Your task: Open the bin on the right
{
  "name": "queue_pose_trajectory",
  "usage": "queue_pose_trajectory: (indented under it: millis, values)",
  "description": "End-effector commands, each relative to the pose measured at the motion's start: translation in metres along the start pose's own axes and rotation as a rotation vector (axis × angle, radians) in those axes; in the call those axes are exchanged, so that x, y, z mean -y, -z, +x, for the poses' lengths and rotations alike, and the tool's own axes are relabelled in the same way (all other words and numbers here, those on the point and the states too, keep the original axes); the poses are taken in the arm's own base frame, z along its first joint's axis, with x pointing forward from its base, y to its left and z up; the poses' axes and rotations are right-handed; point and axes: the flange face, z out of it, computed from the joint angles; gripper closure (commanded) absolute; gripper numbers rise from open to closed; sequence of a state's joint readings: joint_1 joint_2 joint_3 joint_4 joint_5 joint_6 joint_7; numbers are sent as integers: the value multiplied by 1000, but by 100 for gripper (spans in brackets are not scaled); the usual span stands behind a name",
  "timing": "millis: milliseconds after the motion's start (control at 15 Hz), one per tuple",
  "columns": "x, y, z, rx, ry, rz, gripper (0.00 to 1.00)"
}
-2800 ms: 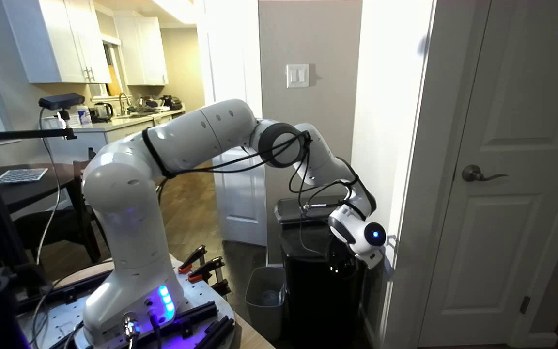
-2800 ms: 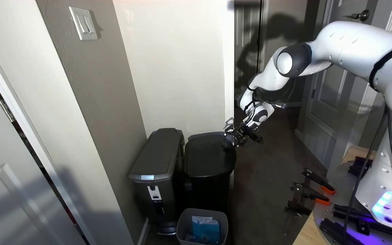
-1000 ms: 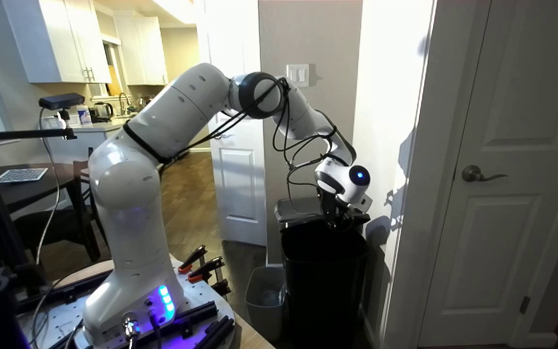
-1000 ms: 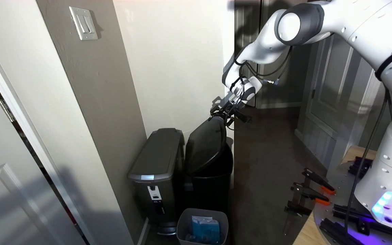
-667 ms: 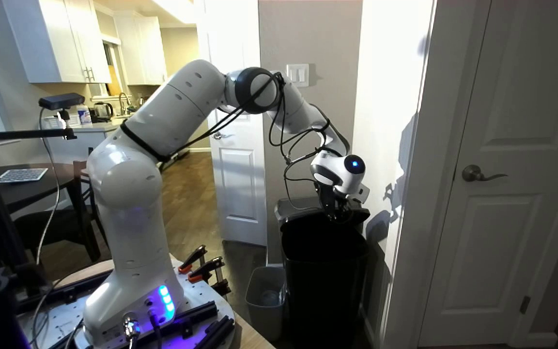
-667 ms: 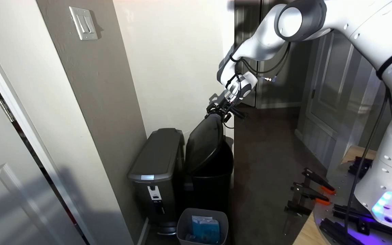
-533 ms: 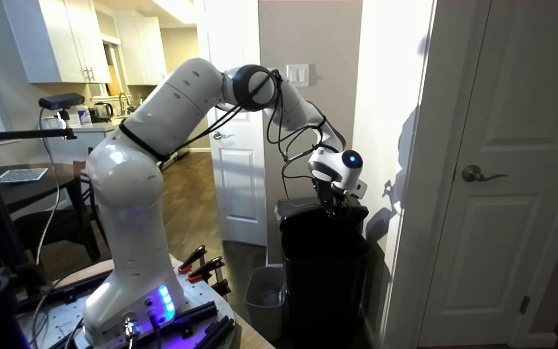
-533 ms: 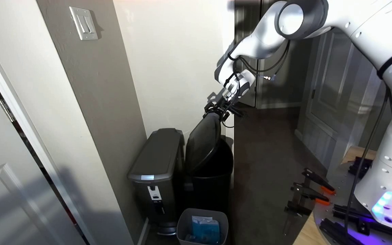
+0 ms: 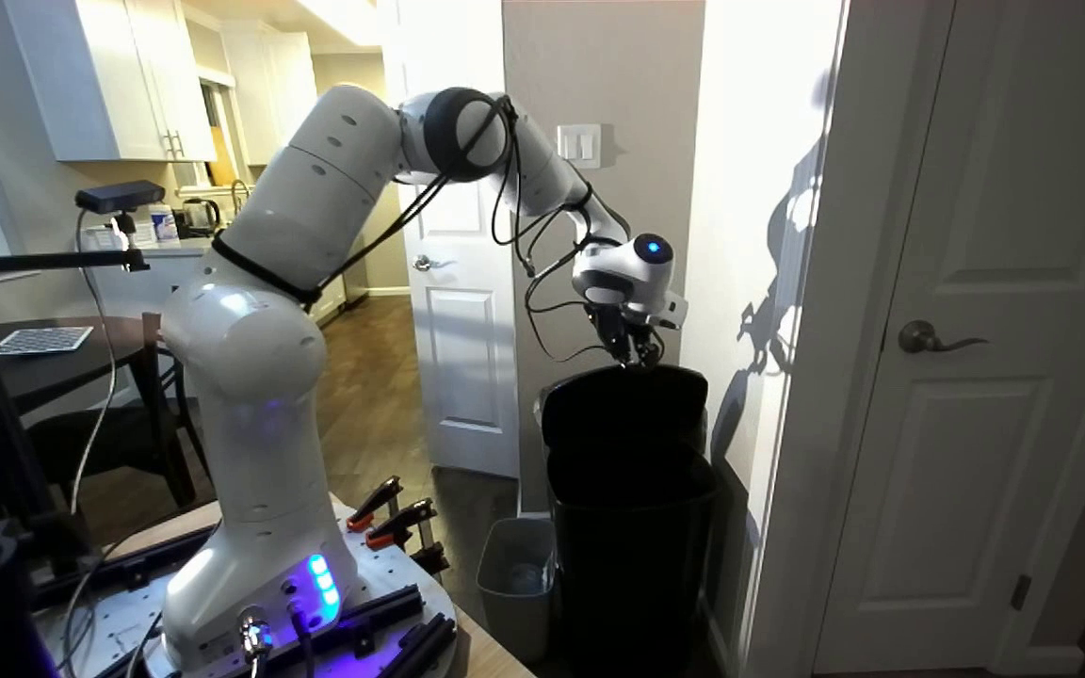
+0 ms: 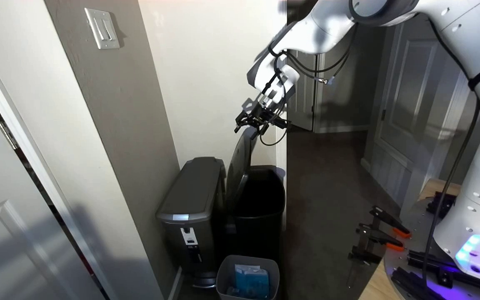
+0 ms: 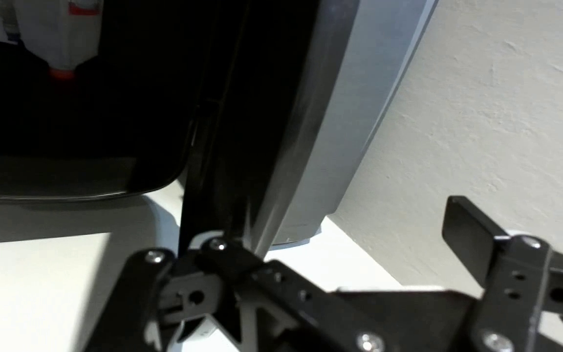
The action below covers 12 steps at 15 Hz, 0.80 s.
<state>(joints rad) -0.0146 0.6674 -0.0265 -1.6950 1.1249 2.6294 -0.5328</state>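
The tall black bin (image 9: 632,574) stands in the corner by the wall; in an exterior view its body (image 10: 261,237) is beside the grey bin. Its black lid (image 9: 625,410) is swung up, nearly upright, leaning toward the grey bin; it also shows edge-on in an exterior view (image 10: 236,171). My gripper (image 9: 639,356) is at the lid's raised top edge, also in an exterior view (image 10: 251,126). In the wrist view the gripper's fingers (image 11: 355,244) are wide apart, with the lid (image 11: 257,137) beside one finger. Whether they touch I cannot tell. The bin's rim (image 11: 81,196) is at left.
A grey lidded bin (image 10: 190,187) stands between the black bin and the wall. A small open wastebasket (image 10: 227,266) with blue packaging stands in front. A bottle (image 11: 59,34) lies inside the black bin. The wall (image 10: 215,83) is close behind.
The lid has gone from closed flat 2.8 s ago, through half raised, to nearly upright. My gripper has moved up and toward the grey bin along with its edge.
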Motion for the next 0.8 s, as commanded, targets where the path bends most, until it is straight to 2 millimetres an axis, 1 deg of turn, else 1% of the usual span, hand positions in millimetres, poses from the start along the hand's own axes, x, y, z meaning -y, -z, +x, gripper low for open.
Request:
queue_pose_trajectory:
  millis: [0,200,333,533,733]
  values:
    - [47,-3,-15,18,19,-27,0]
    - [79,-28,-24,63,24,-38,0]
    - [94,-40,-31,90,24,-45,0]
    - [113,-56,-36,115,33,-49,0]
    - [129,-70,-36,121,45,-45,0]
